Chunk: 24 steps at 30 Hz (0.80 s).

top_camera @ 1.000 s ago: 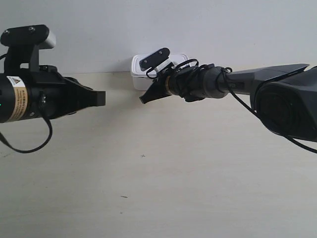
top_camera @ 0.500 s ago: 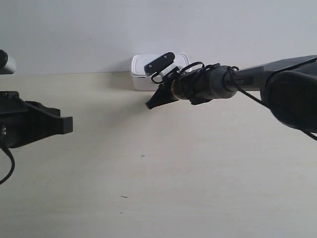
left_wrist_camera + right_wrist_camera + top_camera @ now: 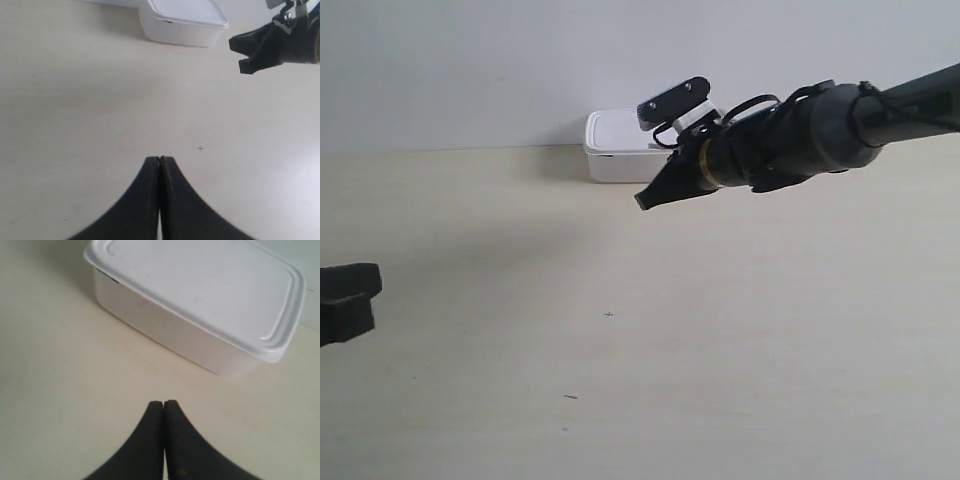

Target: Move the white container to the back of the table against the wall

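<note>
1x small white rectangular plastic box (image 3: 613, 152) w/ rimmed lid is being seen at back of the pale beige wood-grain table (image 3: 620, 400), at the plain grey-white wall (image 3: 470, 60). One end is being hidden in ext. view by the right gripper (image 3: 647, 199). 2x grippers, both being held pinched together, empty. The left gripper (image 3: 159, 162) is being cut off at ext. view edge.
</note>
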Each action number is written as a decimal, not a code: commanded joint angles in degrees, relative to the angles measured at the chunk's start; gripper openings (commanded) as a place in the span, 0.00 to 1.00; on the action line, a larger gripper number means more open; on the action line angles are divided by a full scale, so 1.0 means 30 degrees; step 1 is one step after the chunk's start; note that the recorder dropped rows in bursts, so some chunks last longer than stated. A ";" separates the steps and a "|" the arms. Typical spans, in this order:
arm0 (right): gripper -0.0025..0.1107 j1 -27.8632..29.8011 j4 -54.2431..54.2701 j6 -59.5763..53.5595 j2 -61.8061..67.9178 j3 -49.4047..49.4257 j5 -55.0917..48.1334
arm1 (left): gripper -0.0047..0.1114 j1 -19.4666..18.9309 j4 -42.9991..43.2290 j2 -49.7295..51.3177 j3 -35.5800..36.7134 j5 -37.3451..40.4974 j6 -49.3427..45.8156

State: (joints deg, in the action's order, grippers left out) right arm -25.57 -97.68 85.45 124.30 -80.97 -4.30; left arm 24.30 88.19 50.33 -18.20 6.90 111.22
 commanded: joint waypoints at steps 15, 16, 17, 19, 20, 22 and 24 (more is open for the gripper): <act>0.02 0.0072 0.0114 0.4303 -1.1044 0.9856 -0.0123 | 0.04 0.0098 -0.0024 -0.8309 0.4169 -0.0329 0.3479; 0.02 0.0072 0.0114 0.4430 -1.1722 1.0319 -0.0123 | 0.04 0.0098 -0.0170 -0.8691 0.4380 -0.0386 0.3479; 0.02 0.0072 0.0114 0.4625 -1.2747 1.1013 -0.0123 | 0.04 0.0098 -0.0346 -0.9094 0.4555 -0.0472 0.3479; 0.02 0.0072 0.0086 0.5147 -1.4375 1.1912 -0.0123 | 0.04 0.0098 -0.0689 -0.9821 0.4959 -0.0563 0.3479; 0.02 0.0072 0.0086 0.5484 -1.5322 1.2561 -0.0075 | 0.04 0.0098 -0.0769 -1.0217 0.5134 -0.0643 0.3479; 0.02 0.0072 0.0086 0.6084 -1.7293 1.3598 -0.0035 | 0.04 0.0098 -0.0945 -1.1014 0.5459 -0.1138 0.3479; 0.02 0.0072 0.0086 0.7080 -1.9132 1.4507 0.0081 | 0.04 0.0098 -0.1085 -1.1723 0.5765 -0.1574 0.3479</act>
State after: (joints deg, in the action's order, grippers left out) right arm -25.57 -97.31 103.13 73.71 -40.82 -4.38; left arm 24.30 85.78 18.10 -2.25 3.93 121.32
